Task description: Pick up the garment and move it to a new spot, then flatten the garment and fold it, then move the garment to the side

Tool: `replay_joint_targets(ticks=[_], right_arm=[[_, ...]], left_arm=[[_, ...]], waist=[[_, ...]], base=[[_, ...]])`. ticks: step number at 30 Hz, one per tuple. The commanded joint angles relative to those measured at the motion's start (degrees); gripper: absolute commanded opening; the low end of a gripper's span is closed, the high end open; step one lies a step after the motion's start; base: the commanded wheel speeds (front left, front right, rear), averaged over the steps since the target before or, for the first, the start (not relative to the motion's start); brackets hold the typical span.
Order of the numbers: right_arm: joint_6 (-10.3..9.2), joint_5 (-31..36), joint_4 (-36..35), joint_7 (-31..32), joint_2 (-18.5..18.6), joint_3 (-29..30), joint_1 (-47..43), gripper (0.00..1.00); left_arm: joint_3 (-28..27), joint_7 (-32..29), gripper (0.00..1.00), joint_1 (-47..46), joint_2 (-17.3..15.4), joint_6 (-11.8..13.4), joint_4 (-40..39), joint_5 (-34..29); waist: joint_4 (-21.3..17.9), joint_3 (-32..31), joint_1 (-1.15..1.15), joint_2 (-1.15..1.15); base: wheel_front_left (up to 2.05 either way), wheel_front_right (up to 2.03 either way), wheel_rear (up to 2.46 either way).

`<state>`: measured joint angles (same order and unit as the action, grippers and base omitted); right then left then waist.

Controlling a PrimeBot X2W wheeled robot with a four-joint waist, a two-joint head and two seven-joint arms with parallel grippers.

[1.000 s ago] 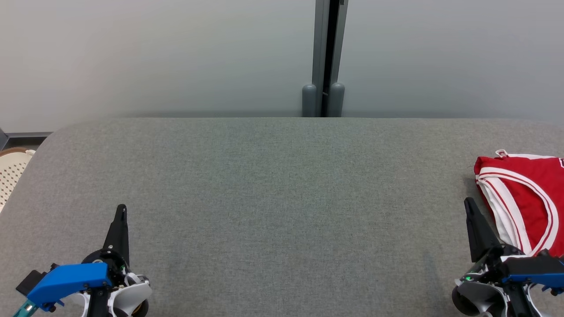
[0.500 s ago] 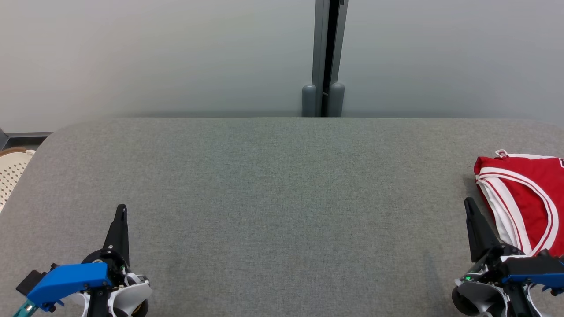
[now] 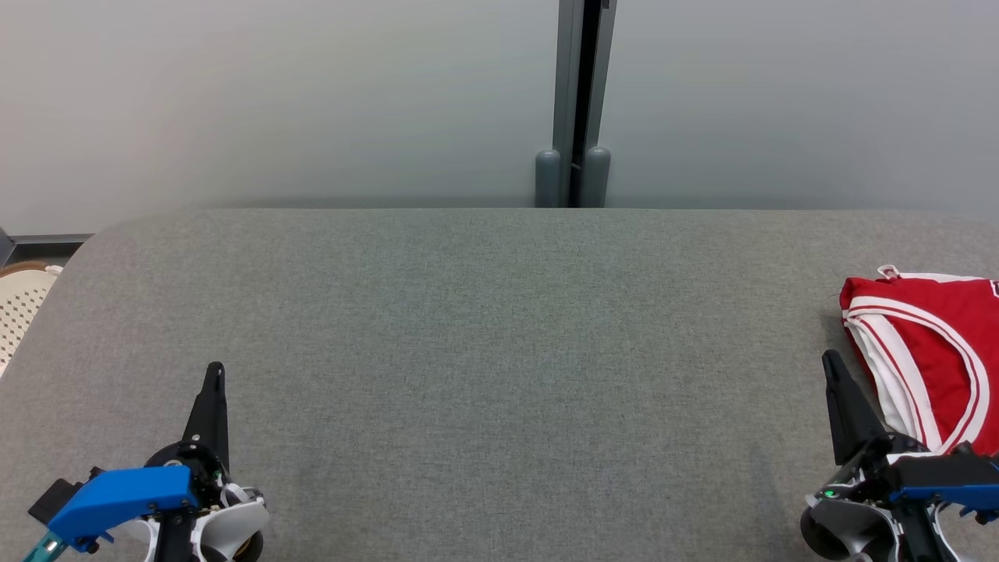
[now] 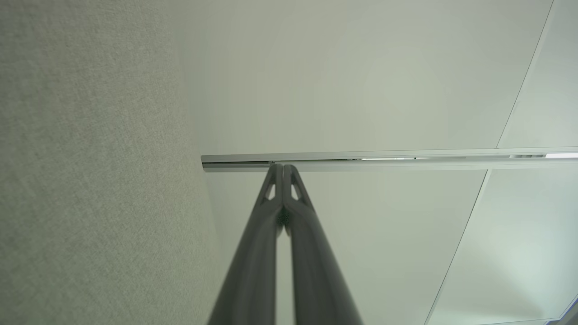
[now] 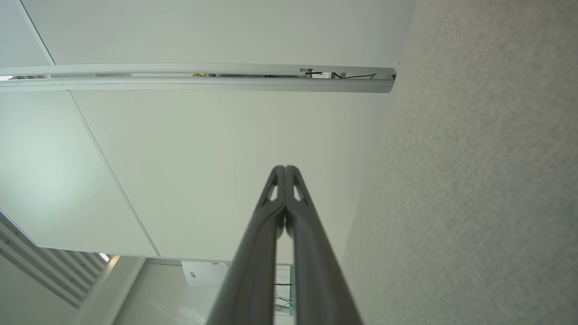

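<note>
At the lower left of the head view, the left end effector [image 3: 214, 373] rests with its two dark fingers pressed together and empty, tip pointing up the frame. At the lower right, the right end effector [image 3: 832, 361] stands likewise, fingers together and holding nothing, just beside the near-left edge of the garment [image 3: 929, 351]; contact cannot be told. Over the last second nothing changes: both end effectors keep the same pose. The garment, red with white trim, lies in the same compact, flat shape at the far right of the grey fabric-covered table [image 3: 499, 351], partly cut by the frame edge. This stillness, with the garment apparently folded and off to one side, suggests the task is at or near its end and the arms are parked. Whether the fold is complete cannot be judged, since part of the cloth runs out of frame. The head view supplies the layout: the garment's place, a grey post [image 3: 577, 101] between pale wall panels, and a cream basket [image 3: 19, 300] past the table's left corner. The wrist views supply the close detail, with the fingertips of the left end effector [image 4: 282, 169] and of the right end effector [image 5: 285, 170] plainly meeting, each seen against the wall and a horizontal rail [image 4: 406, 160] with table fabric along one side.
</note>
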<state>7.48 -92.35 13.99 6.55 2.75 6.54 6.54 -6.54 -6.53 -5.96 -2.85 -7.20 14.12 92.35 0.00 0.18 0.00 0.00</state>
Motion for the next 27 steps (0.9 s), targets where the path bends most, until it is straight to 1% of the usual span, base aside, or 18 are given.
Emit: replay_joint_targets(ticks=[1,27], right_arm=[[0.02,-0.14,-0.22,0.16,0.23,0.11,-0.68,0.0],[0.02,-0.15,-0.22,0.16,0.23,0.11,-0.67,0.0]], left_arm=[[-0.07,-0.21,0.0,-0.59,-0.05,-0.57,-0.28,0.14],[-0.07,-0.21,0.0,-0.59,-0.05,-0.58,-0.29,0.14]], waist=[[0.0,0.0,0.0,0.0],[0.0,0.0,0.0,0.0]], base=[[0.0,0.0,0.0],[0.0,0.0,0.0]])
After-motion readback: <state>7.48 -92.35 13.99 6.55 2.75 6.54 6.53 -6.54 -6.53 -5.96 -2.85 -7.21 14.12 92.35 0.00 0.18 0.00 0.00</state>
